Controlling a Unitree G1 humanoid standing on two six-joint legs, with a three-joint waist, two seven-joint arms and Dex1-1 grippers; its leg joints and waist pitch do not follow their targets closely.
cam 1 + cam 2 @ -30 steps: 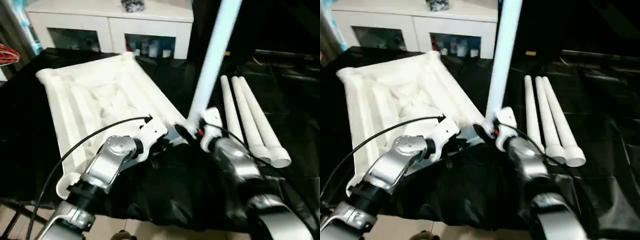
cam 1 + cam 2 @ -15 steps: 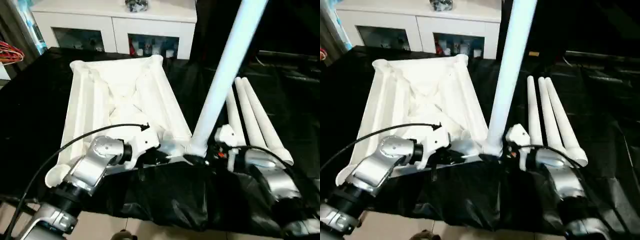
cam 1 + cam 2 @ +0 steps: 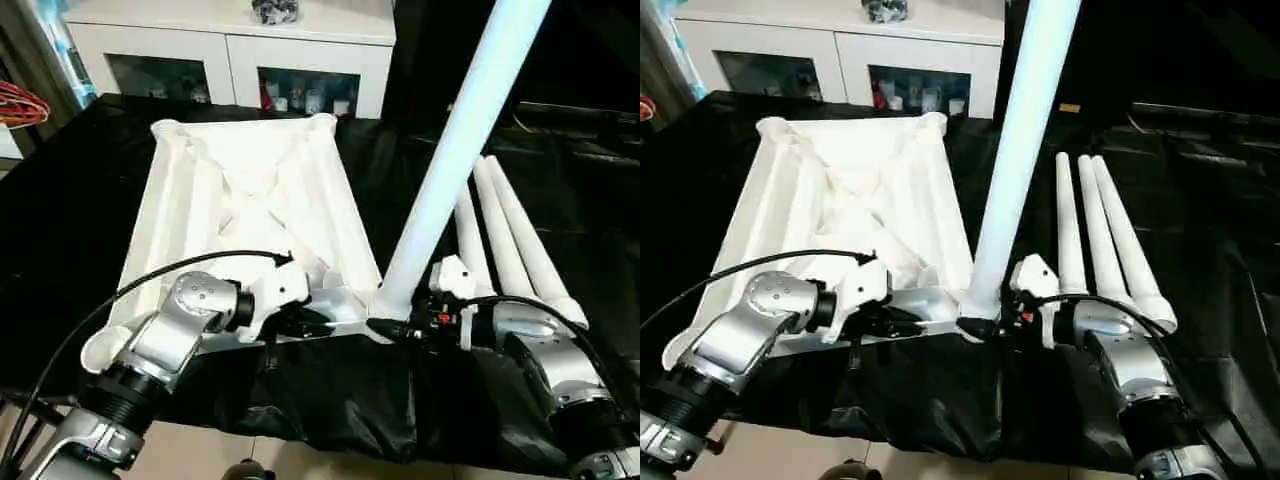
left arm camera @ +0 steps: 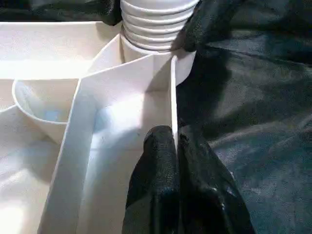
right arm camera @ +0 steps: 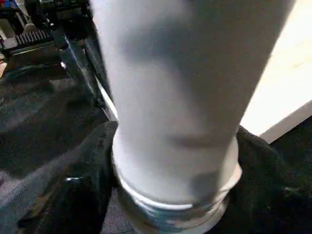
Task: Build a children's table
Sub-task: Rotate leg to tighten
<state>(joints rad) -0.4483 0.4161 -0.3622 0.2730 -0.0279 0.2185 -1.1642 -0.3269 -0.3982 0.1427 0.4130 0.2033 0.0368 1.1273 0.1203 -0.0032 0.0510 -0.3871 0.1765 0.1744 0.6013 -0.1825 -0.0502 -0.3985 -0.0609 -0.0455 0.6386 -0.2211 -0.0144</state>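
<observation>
1. Swung round since a second ago, the children's table top [image 3: 250, 215] now lies squarer to the robot, and the upright leg [image 3: 455, 150] leans a little more to the right at its near right corner than it did then; part of that shift may be the camera's own.
2. The top lies upside down on the black-covered table [image 3: 60, 230], its raised rim facing up, so the corner sockets are open to take legs.
3. The left tool [image 4: 174, 146] is pressed together on the thin rim wall just beside that corner; I judge it is there to steady the top while the leg goes in.
4. The right tool [image 3: 395, 328] sits at the foot of the upright leg, a black finger on either side of its ribbed end. The jaws look spread about the leg's width, but whether they press it or merely flank it I cannot tell.
5. The left wrist view shows the ribbed end standing in the round corner socket [image 4: 156, 61], some ridges above its lip, so it seems not fully seated.
6. Three spare legs [image 3: 505, 240] lie side by side on the cloth to the right, near the right arm and apart from the top.
7. A white cabinet [image 3: 225, 45] with glass doors stands behind, small items inside, too blurred to name.
8. The other corner sockets I can see hold nothing.
</observation>
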